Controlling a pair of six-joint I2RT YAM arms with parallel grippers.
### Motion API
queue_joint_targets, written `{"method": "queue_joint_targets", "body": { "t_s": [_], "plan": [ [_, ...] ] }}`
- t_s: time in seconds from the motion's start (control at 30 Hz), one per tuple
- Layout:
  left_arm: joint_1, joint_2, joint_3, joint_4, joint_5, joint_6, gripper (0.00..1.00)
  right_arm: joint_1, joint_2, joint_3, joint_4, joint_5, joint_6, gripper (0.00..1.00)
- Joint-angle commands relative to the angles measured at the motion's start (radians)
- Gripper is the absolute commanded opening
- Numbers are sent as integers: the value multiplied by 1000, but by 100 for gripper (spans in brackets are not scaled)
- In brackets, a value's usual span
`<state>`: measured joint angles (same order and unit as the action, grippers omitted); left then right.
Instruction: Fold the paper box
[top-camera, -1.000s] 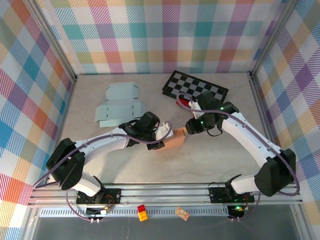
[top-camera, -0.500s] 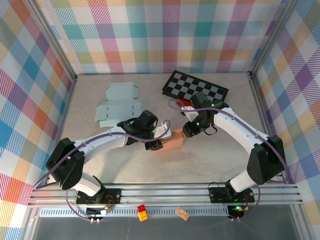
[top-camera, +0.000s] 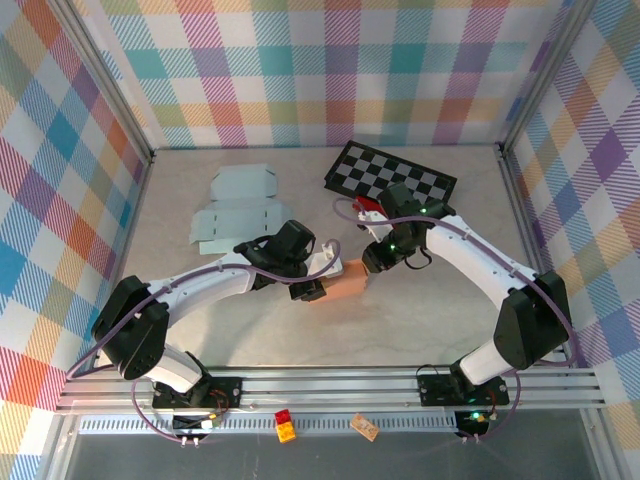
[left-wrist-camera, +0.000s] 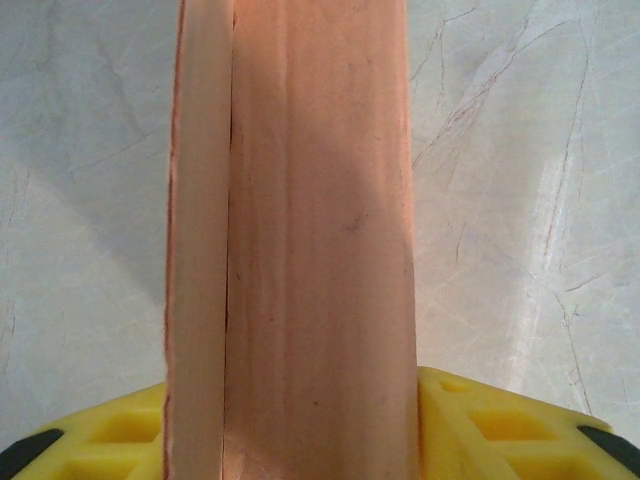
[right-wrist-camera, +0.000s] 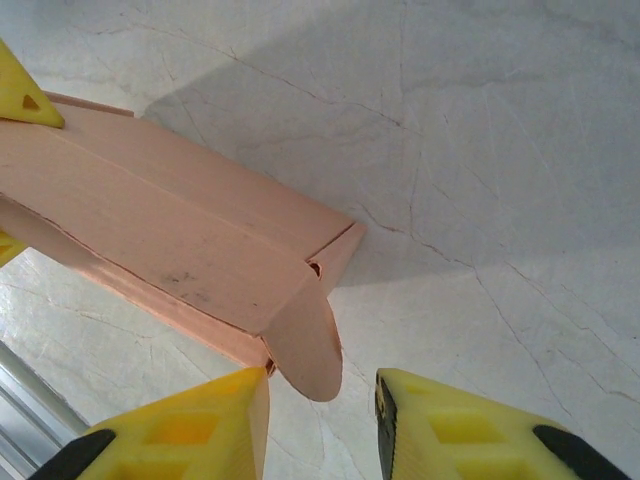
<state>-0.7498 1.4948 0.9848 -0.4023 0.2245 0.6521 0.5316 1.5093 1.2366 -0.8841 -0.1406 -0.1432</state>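
1. Count: one pink box (top-camera: 346, 283), one pale blue flat blank (top-camera: 243, 185) (top-camera: 240, 222), one checkerboard (top-camera: 392, 177), and one small red item (top-camera: 368, 207) at the checkerboard's near corner.
2. Off the table, on the front rail (top-camera: 330, 385): one red-and-yellow block (top-camera: 285, 426) and one tan tag (top-camera: 364, 428).
3. The box sits mid-table (top-camera: 440, 310), between the two arms, long axis running left to right.
4. The left gripper (top-camera: 322, 273) is clamped on the box's left end. In the left wrist view the box fills the gap, with a yellow finger (left-wrist-camera: 480, 425) tight against each side.
5. The right gripper (top-camera: 372, 262) is at the box's right end, jaws narrowly parted and not closed on anything. In the right wrist view the rounded end flap (right-wrist-camera: 305, 345) hangs into the gap. It lies against one finger (right-wrist-camera: 190, 425) and stands clear of the other (right-wrist-camera: 450, 420).
6. Box edges: the long side seam shows as a thin dark line in the left wrist view. The right end is unclosed, with a small hole at the corner fold.
7. Room: bare table lies in front of the box, up to the rail, and to the right. The blank takes the back left, near the left wall. The checkerboard lies at the back, just behind the right gripper.
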Motion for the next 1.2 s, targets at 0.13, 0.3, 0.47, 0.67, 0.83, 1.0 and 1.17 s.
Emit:
{"method": "queue_joint_targets", "body": {
  "t_s": [0.13,0.3,0.47,0.67,0.83,1.0,1.17],
  "plan": [
    [11,2,29,-28,24,14,49,18,22,19,14,-7,-10,31],
    [10,5,31,-22,22,11,49,28,21,8,22,14,-10,25],
    [12,7,33,-20,25,8,49,38,15,6,27,33,-6,19],
    [10,13,37,-16,21,2,50,62,15,16,17,67,9,9],
    [12,16,41,-7,19,-12,49,78,15,33,-10,88,54,4],
    [12,20,44,-3,11,-25,49,87,15,30,-19,91,155,0],
    [12,24,45,2,-3,-36,47,92,7,27,-19,100,282,0]
  ]
}}
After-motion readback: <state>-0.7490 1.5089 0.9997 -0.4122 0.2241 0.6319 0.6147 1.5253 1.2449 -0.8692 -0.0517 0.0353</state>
